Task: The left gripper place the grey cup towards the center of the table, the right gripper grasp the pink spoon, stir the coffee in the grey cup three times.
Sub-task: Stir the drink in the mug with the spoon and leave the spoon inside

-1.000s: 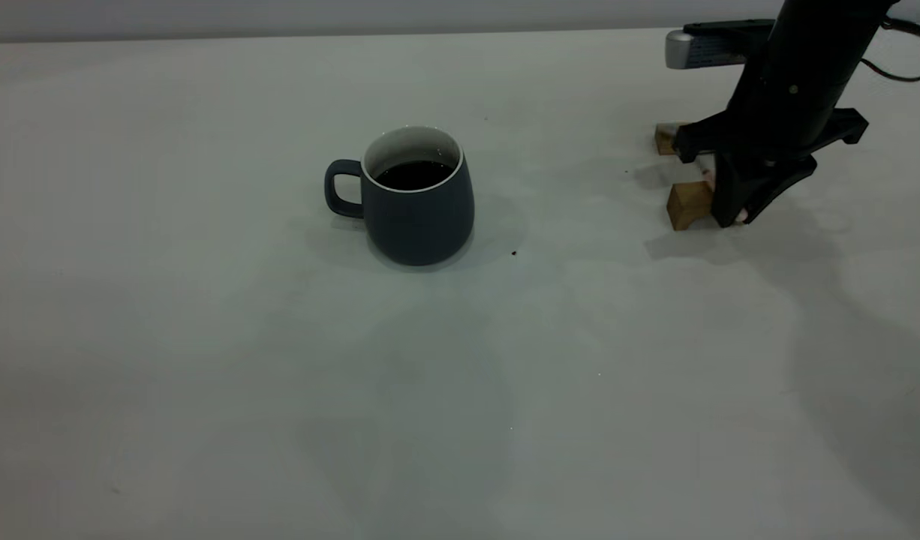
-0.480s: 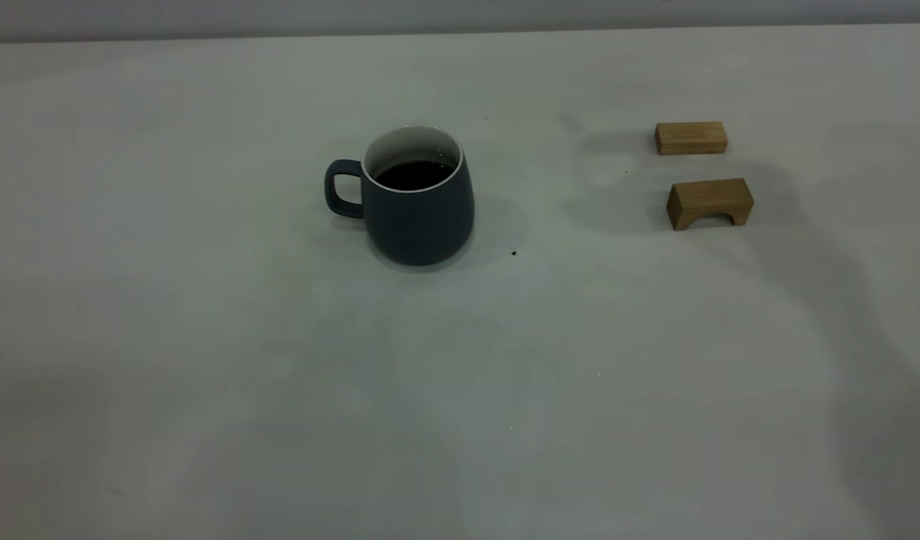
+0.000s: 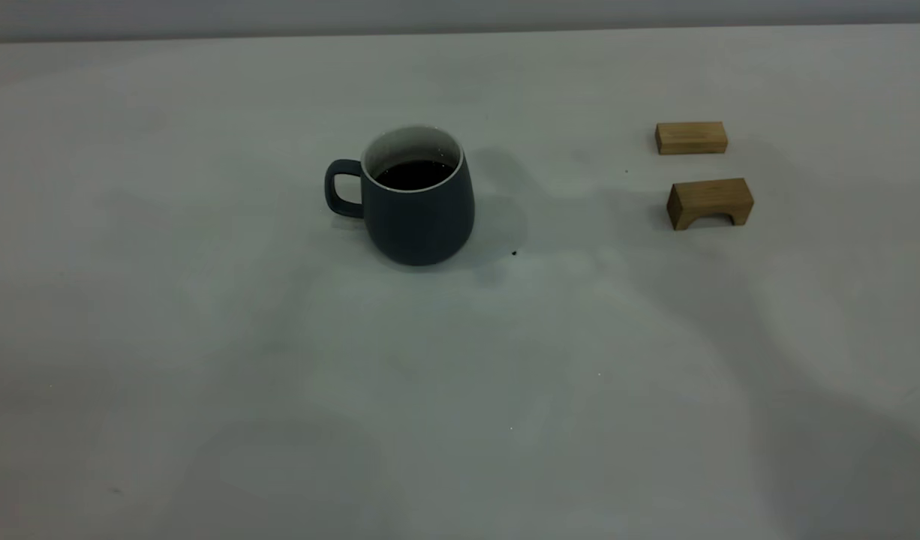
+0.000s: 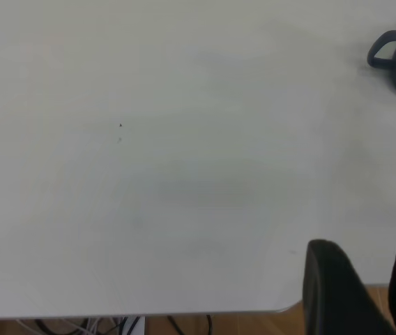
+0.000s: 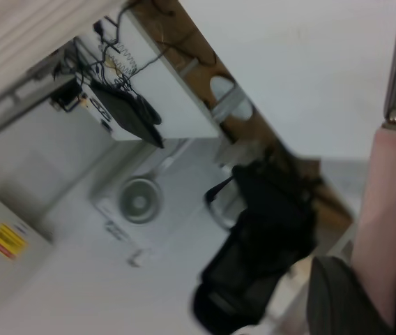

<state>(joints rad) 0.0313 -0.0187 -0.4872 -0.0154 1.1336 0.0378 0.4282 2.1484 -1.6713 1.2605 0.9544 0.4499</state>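
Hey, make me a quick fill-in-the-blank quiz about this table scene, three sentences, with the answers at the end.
1. The grey cup holds dark ____.
2. The cup's handle points away from the two wooden ____.
3. In the right wrist view, the right hand holds the pink ____.

Missing words: coffee; blocks; spoon.

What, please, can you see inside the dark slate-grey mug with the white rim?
The dark slate-grey mug holds dark brown-black coffee, below the white inner wall. No spoon is in it; the bottom is hidden by the liquid.
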